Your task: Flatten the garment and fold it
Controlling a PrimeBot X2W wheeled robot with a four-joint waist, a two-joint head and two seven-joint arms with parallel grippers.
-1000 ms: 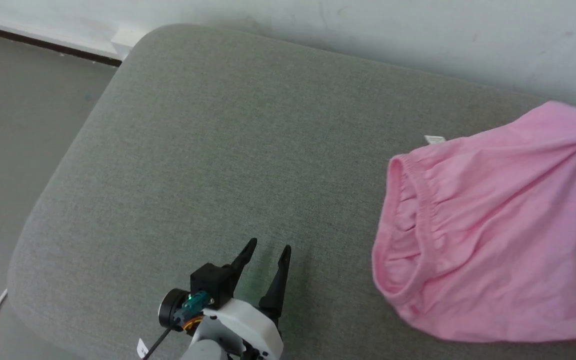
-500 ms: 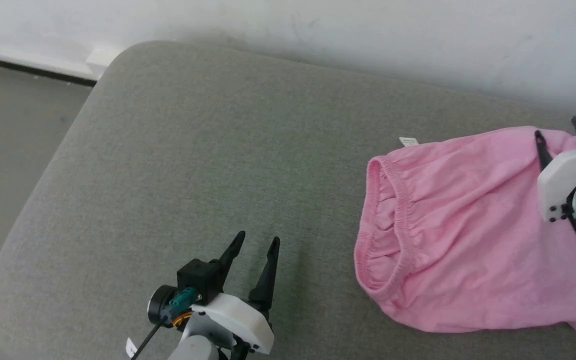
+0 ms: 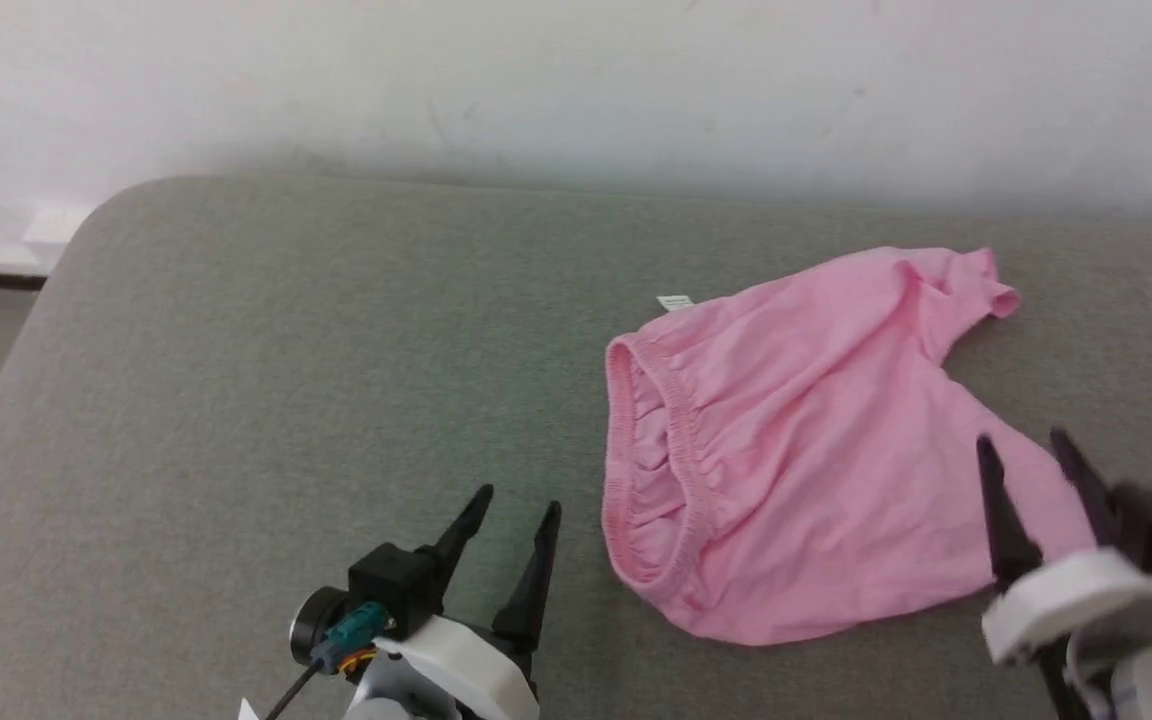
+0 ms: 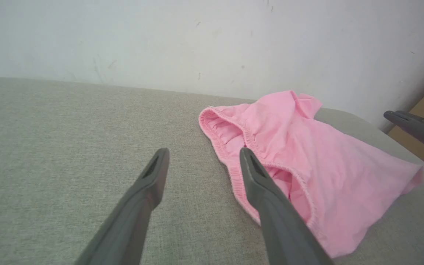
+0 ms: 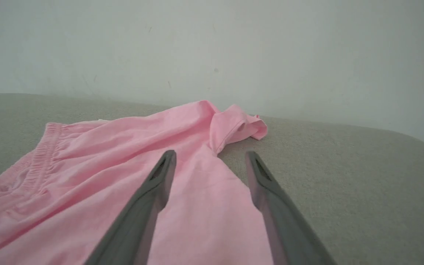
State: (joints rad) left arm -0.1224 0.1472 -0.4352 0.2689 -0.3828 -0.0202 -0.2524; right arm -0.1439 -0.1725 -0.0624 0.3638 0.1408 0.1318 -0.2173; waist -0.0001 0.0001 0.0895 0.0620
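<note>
- Between our two tools the garment (image 3: 806, 440) lies on the grey cushion (image 3: 286, 350), its waistband (image 3: 681, 450) gaping just right of the left tool (image 3: 518, 500).
- Both tools stand spread and empty; the right tool (image 3: 1021, 440) is poised over the near leg (image 5: 208, 213).
- Ahead of the right tool the far leg (image 3: 956, 285) is bunched: we should pinch its hem low and draw it away from the waistband, pinning the elastic with the left tool.

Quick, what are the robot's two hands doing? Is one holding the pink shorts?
Left gripper: open, empty, over the grey cushion beside the shorts.
Right gripper: open, empty, fingers over the shorts' leg.
</note>
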